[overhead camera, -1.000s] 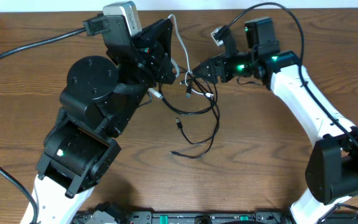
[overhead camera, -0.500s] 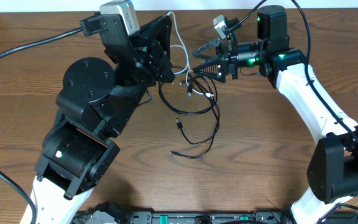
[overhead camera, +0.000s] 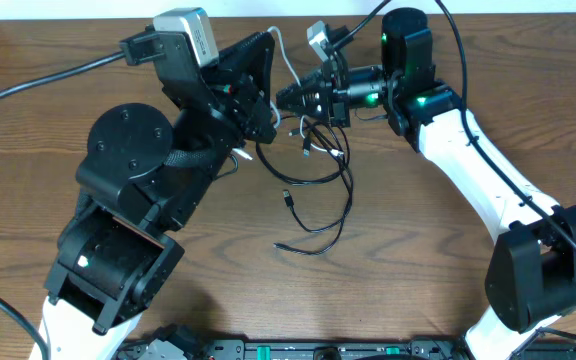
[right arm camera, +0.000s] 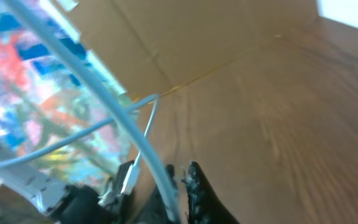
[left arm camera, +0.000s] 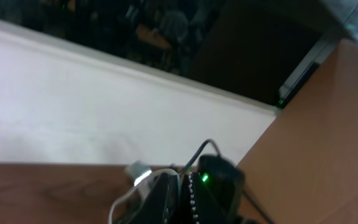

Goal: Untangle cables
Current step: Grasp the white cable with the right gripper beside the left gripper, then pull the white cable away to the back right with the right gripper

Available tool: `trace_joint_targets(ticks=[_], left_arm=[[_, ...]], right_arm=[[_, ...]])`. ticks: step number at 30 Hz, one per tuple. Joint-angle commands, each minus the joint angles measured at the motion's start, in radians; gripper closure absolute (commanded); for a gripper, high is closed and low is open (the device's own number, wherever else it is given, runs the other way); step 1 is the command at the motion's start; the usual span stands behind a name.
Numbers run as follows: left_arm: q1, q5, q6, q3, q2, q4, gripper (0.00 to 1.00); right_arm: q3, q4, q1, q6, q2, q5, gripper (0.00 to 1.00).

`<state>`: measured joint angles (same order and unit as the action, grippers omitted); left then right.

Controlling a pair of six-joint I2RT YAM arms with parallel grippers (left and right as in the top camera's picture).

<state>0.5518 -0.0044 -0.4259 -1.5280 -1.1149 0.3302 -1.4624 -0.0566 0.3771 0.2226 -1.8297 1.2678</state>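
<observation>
The white cable hangs from the tip of my left gripper down between the two grippers. Under them the black cable lies in loose loops on the wood, its plug ends at the lower left of the loops. My left gripper is shut; in the left wrist view the white cable curves round its left finger into the closed tip of that gripper. My right gripper is well below the left one. In its wrist view the white cable runs down into this gripper's shut jaws.
The bulky left arm covers the left half of the table. A thick black arm wire crosses the far left. The right arm slants along the right side. A black bar lines the front edge.
My right gripper has swung left toward the left gripper and closed on the white cable. The left arm has shifted slightly left. The black loops have not moved.
</observation>
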Motion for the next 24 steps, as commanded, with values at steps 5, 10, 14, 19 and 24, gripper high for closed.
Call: trace_joint_targets(ticks=[5, 10, 14, 19, 24], left_arm=[[-0.001, -0.101, -0.032, -0.010, 0.008, 0.190, 0.91], [-0.002, -0.117, -0.032, -0.010, -0.045, 0.363, 0.65], [-0.002, -0.116, -0.032, -0.010, -0.099, 0.433, 0.58], [-0.002, -0.116, -0.032, -0.010, -0.157, 0.463, 0.52], [-0.002, -0.117, -0.031, -0.009, -0.203, 0.477, 0.50]], right_arm=[[-0.021, 0.093, -0.077, 0.131, 0.036, -0.298, 0.99], [-0.145, 0.463, -0.135, 0.004, 0.065, -0.555, 0.98], [-0.338, 0.739, -0.143, -0.064, 0.065, -0.716, 0.99], [-0.628, 0.972, -0.152, -0.074, 0.065, -0.863, 0.99], [-0.895, 1.085, -0.175, -0.055, 0.065, -0.933, 0.99]])
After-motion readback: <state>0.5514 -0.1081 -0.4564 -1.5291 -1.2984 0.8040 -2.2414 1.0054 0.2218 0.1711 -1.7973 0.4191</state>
